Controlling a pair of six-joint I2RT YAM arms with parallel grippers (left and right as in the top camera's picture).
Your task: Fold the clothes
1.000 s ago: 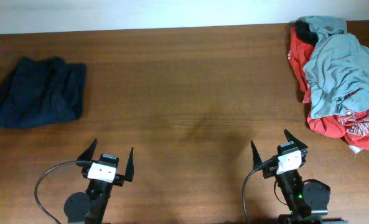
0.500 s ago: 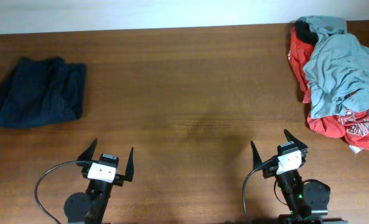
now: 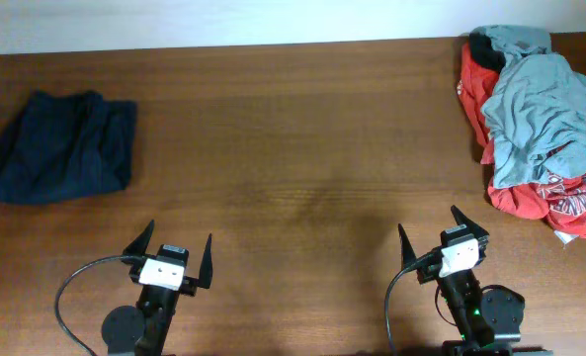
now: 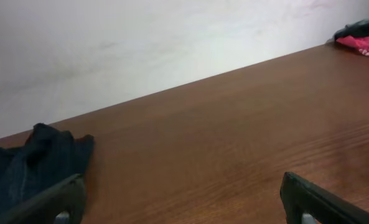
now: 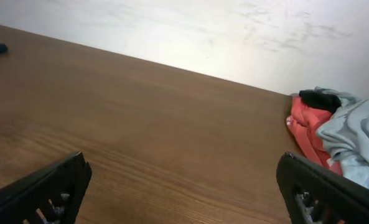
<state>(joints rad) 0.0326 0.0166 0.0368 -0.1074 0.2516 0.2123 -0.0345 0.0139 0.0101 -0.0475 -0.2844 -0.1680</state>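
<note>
The clothes lie in two places on the brown table. A heap at the far right holds a pale grey-blue T-shirt (image 3: 542,109) draped over red T-shirts (image 3: 569,198) with white lettering, and a black piece (image 3: 487,47) at its top. The right wrist view shows that heap's edge (image 5: 349,140). A dark navy garment (image 3: 60,146) lies crumpled at the far left, also seen in the left wrist view (image 4: 32,165). My left gripper (image 3: 180,244) and right gripper (image 3: 437,229) stand open near the front edge, empty and far from any cloth.
The wooden table (image 3: 293,148) runs back to a white wall (image 3: 223,20). A black cable (image 3: 80,282) loops beside the left arm's base at the front edge.
</note>
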